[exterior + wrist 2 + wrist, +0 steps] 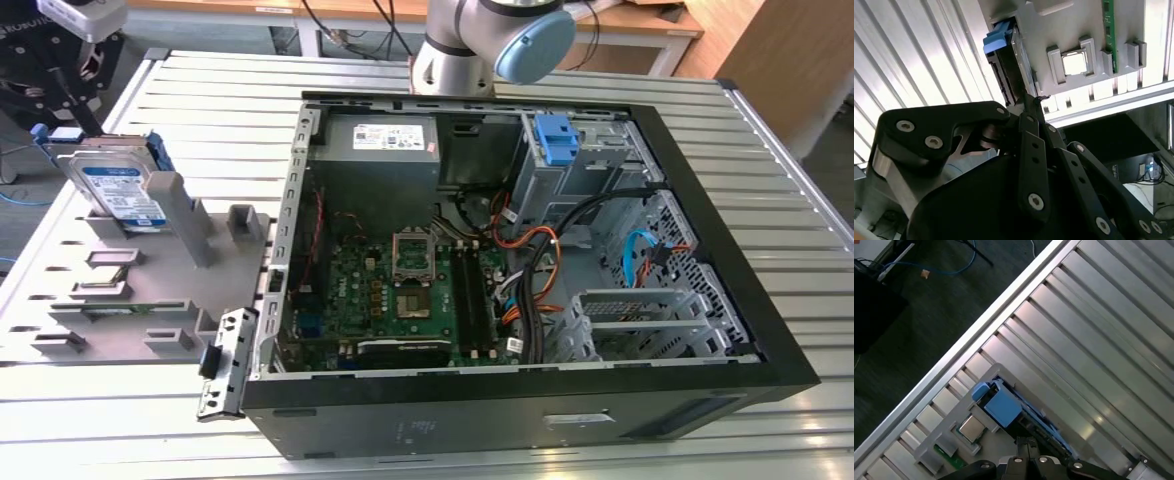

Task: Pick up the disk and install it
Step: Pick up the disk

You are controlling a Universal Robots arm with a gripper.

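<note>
Jaws of the black linkage gripper (1029, 102) hang close over one edge of the disk (118, 185), a silver labelled hard drive in a blue plastic bracket. I cannot tell whether they clamp it. It stands upright in a grey plastic holder (154, 300), apparently so that its edge is offered for grasping, beside the open black computer case (507, 395) on the slatted metal surface (214, 90).

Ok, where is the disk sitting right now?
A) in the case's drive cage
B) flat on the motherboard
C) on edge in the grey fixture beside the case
C: the disk stands on edge in the grey fixture, outside the open computer case, on the exterior view's left.
</note>
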